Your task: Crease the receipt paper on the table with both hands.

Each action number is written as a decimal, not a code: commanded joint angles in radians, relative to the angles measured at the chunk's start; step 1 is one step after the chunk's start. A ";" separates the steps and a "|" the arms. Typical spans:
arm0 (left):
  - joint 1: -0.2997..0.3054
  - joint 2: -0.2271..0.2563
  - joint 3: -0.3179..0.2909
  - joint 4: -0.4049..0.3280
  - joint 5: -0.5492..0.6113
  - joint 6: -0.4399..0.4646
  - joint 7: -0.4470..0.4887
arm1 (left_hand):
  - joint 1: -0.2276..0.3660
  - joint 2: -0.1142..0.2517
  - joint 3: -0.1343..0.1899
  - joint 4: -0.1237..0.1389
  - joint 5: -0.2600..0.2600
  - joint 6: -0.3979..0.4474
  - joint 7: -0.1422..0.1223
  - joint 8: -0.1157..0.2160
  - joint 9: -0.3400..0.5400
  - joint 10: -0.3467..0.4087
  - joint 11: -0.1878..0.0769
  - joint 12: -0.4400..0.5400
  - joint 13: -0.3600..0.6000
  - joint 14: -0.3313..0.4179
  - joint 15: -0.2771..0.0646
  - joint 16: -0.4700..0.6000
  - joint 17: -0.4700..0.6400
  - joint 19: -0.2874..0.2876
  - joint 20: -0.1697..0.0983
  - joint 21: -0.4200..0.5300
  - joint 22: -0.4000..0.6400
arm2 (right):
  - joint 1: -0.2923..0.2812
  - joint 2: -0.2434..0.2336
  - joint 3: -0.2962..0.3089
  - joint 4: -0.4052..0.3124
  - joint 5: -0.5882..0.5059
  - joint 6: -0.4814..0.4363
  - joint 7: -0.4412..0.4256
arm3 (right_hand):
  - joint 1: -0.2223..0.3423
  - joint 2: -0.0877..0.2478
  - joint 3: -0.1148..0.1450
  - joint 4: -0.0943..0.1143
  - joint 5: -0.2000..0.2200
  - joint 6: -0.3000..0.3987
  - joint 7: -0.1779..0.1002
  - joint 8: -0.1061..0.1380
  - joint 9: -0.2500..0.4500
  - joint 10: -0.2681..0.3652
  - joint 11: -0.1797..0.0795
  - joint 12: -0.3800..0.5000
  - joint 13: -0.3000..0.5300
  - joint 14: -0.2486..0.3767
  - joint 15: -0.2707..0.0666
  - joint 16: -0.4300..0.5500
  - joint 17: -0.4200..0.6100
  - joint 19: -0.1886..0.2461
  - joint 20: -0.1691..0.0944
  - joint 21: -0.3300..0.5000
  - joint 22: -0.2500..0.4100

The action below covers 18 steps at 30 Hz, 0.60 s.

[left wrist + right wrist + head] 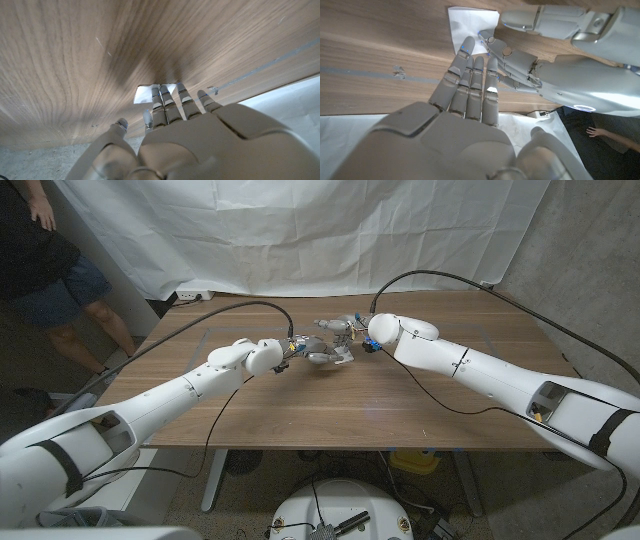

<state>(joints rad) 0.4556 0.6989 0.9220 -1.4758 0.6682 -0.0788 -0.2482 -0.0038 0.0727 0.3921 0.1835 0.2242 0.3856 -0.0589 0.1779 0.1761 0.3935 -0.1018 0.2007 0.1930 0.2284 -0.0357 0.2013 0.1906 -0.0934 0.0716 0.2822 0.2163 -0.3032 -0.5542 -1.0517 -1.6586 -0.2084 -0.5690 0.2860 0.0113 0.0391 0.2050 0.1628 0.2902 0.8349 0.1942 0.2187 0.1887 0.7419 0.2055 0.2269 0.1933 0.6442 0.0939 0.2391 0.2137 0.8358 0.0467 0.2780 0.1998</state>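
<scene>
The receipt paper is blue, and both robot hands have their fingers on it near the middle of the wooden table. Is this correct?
Not quite: the receipt paper is white, not blue, as the right wrist view shows. And only the left hand reaches onto it with its fingers, near the middle of the wooden table.

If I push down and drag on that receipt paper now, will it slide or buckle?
The receipt paper looks thin and flat, so it probably buckles easily. The wooden table looks smooth, so it may slide unless pinned. Only the left hand has fingers on it.
</scene>
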 commanded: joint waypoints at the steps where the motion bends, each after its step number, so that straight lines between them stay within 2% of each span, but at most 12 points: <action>1: -0.017 -0.016 0.008 0.027 0.000 -0.011 -0.005 | 0.003 0.067 -0.007 0.000 0.005 -0.007 0.003 0.004 0.003 0.004 0.000 0.008 0.003 0.006 -0.075 -0.003 0.000 -0.005 -0.008 0.002 0.003 | -0.002 -0.002 0.001 0.002 0.002 -0.036 0.023 | 0.000 0.006 -0.013 -0.002 0.004 0.022 0.004 0.009 0.001 0.017 0.001 0.009 0.001 0.024 0.003 0.011 0.001 0.015 0.001 0.011 0.001; 8: -0.025 -0.022 0.010 0.042 -0.002 -0.022 -0.004 | 0.003 0.068 -0.008 0.000 0.005 -0.007 0.003 0.005 0.003 0.005 0.001 0.008 0.003 0.004 -0.074 -0.004 0.000 -0.005 -0.008 0.002 0.003 | 0.002 0.008 -0.008 0.038 0.015 -0.040 0.036 | -0.001 0.001 -0.022 -0.002 0.005 0.027 0.008 0.007 0.001 0.018 0.008 0.004 0.001 0.019 0.001 0.004 0.001 0.016 0.005 0.011 0.000; 18: -0.021 -0.016 0.008 0.041 -0.006 -0.024 0.001 | 0.003 0.068 -0.010 0.000 0.005 -0.008 0.003 0.006 0.003 0.006 0.001 0.009 0.003 0.006 -0.075 -0.004 0.000 -0.005 -0.008 0.003 0.003 | 0.004 0.026 -0.016 0.096 0.034 -0.038 0.040 | -0.002 -0.006 -0.032 -0.003 0.007 0.028 0.009 0.004 0.001 0.017 0.003 0.000 0.001 0.017 0.001 0.001 0.000 0.010 0.006 0.008 -0.001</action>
<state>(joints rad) 0.4353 0.6815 0.9297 -1.4404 0.6658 -0.0986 -0.2507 0.0037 0.0652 0.3849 0.1849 0.2242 0.3802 -0.0535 0.1779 0.1790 0.3896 -0.1017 0.2038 0.1934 0.2284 -0.0357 0.2013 0.1907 -0.0933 0.0716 0.2822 0.2162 -0.3022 -0.5443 -1.0588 -1.6131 -0.1944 -0.6042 0.3167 0.0113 0.0391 0.1777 0.1574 0.2902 0.8594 0.2019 0.2230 0.1918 0.7579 0.2084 0.2277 0.1933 0.6608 0.0949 0.2387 0.2123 0.8425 0.0503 0.2849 0.1999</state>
